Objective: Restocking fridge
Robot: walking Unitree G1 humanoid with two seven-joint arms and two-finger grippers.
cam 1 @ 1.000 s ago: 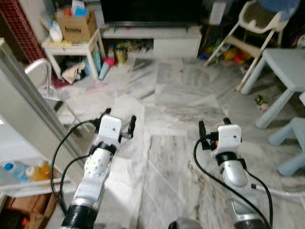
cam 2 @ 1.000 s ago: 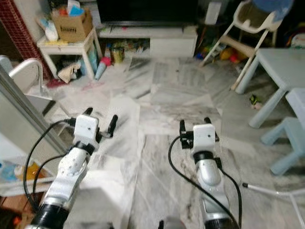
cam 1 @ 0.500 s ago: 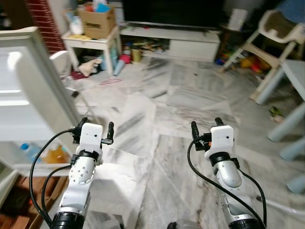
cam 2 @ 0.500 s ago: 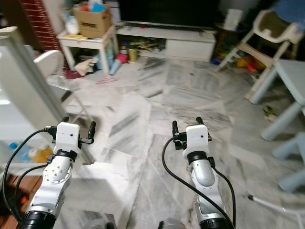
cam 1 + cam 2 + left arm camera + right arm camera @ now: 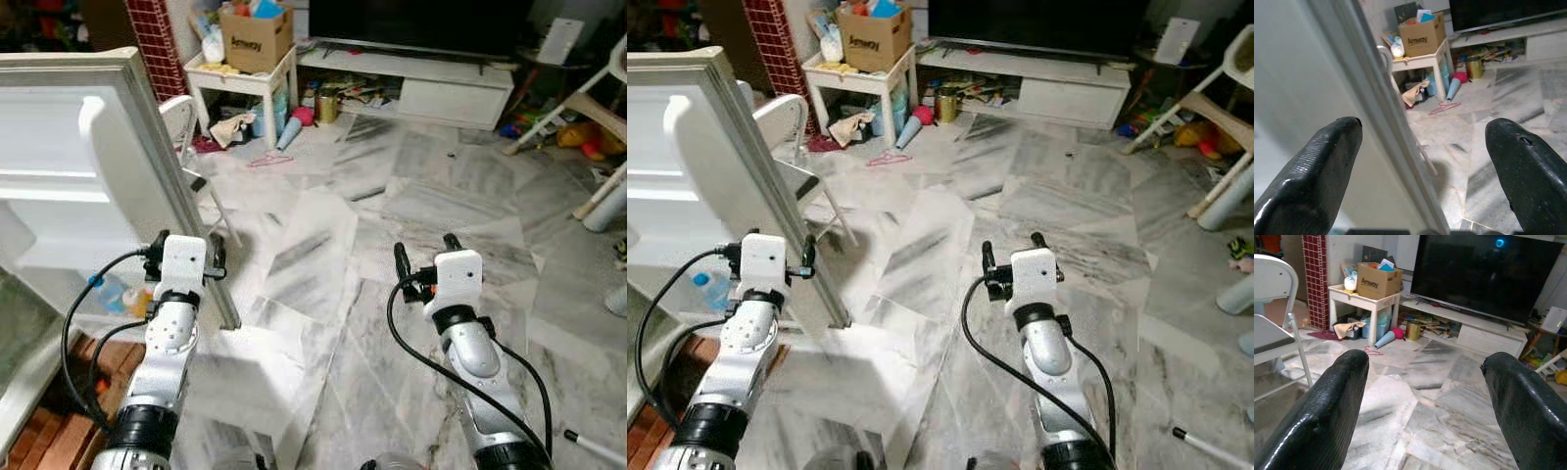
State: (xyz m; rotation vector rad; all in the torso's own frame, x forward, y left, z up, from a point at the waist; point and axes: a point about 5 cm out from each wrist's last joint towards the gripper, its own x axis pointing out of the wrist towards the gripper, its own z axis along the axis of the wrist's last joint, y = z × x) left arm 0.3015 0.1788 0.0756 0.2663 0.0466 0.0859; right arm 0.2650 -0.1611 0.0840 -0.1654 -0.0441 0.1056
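- Marble floor (image 5: 372,196) runs from the robot's feet out to a low TV stand (image 5: 431,88) on the far side, with toys and a cardboard box (image 5: 253,39) on a small white table (image 5: 240,83) far left.
- Fridge door (image 5: 118,176) now stands open on the near left, much closer and larger than a second ago; the whole room has swung across, so the robot has turned and stepped towards it rather than anything moving.
- Low in the door shelf sit a water bottle (image 5: 110,292) and an orange-coloured bottle (image 5: 137,302), just beside the left arm.
- Left gripper (image 5: 184,257) is raised right at the door's edge, fingers (image 5: 1308,171) spread wide with the edge between them, gripping nothing.
- Right gripper (image 5: 428,255) hovers over bare floor to the right, fingers (image 5: 1317,411) parted and empty too.
- A folding chair (image 5: 789,147) stands just behind the door.
- With no goods in either gripper, restocking itself seems not yet begun; I'd guess the door is what gets handled next.
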